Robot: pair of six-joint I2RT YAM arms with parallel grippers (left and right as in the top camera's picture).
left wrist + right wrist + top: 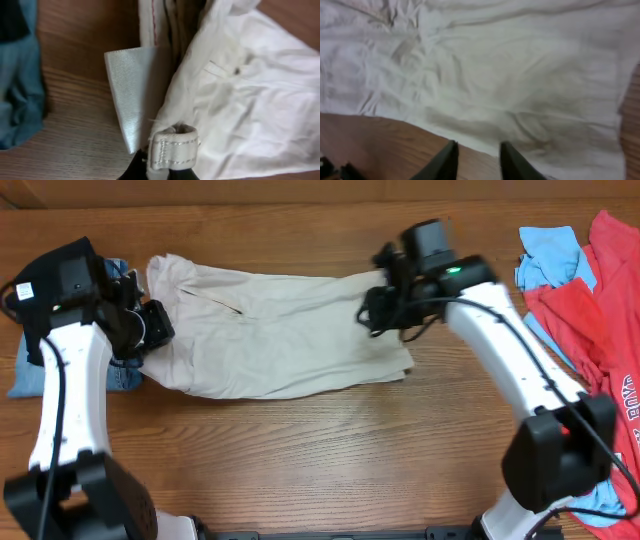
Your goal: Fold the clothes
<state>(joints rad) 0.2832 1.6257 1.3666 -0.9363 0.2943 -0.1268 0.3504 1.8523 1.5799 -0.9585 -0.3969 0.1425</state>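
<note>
From overhead the light falls even and soft across the surface (300,450), leaving only a thin shadow along the near edge of the trousers (270,330) and a mild sheen on the wood. My left wrist picture is softly blurred, and the satin label (127,90) there catches a pale glint. My right wrist picture is smeared, the cloth washed out, my right fingers (445,162) dark and unfocused.

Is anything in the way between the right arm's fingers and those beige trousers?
Nothing visible. The right gripper hangs directly above the trousers, fingers apart, with only cloth and a strip of table beneath. The red clothes lie well off to one side.
</note>
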